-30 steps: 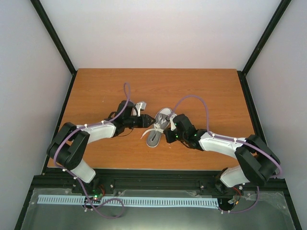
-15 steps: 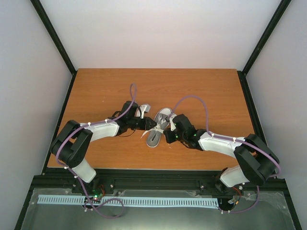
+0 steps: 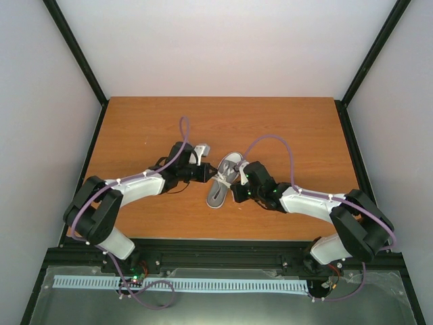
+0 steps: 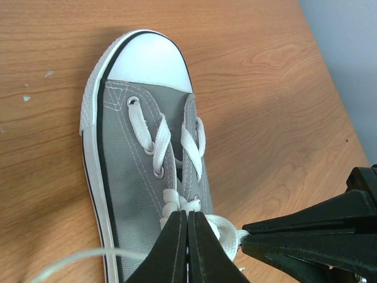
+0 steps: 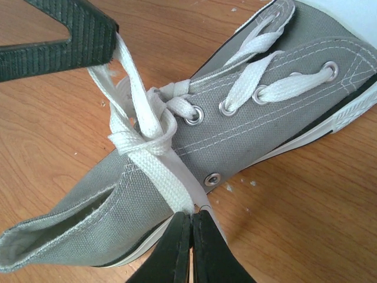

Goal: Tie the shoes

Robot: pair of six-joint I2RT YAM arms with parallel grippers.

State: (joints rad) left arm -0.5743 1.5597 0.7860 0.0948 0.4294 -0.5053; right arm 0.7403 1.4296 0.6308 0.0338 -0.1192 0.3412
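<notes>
Wooden table [image 3: 135,122], pale walls around.

From above: shoe [image 3: 223,181] lies mid-table, between left gripper [image 3: 207,173] and right gripper [image 3: 236,191]. Both sit at its laced middle.

Left wrist: left gripper [image 4: 187,219] jaws pressed together just near of the knot [image 4: 177,203]. Lace [image 4: 227,231] runs right into the right gripper [image 4: 246,233].

Right wrist: right gripper [image 5: 191,219] jaws together, pinching a lace [image 5: 171,188] strand at the side of the shoe [image 5: 265,112]. Left gripper [image 5: 109,50] clamps another strand, drawn up from the knot [image 5: 147,138].

Handling, my guess: shoe light, canvas soft, likely to slide or tip if tugged hard. Lace limp and flat; best pinched close to the knot and pulled evenly both ways.
</notes>
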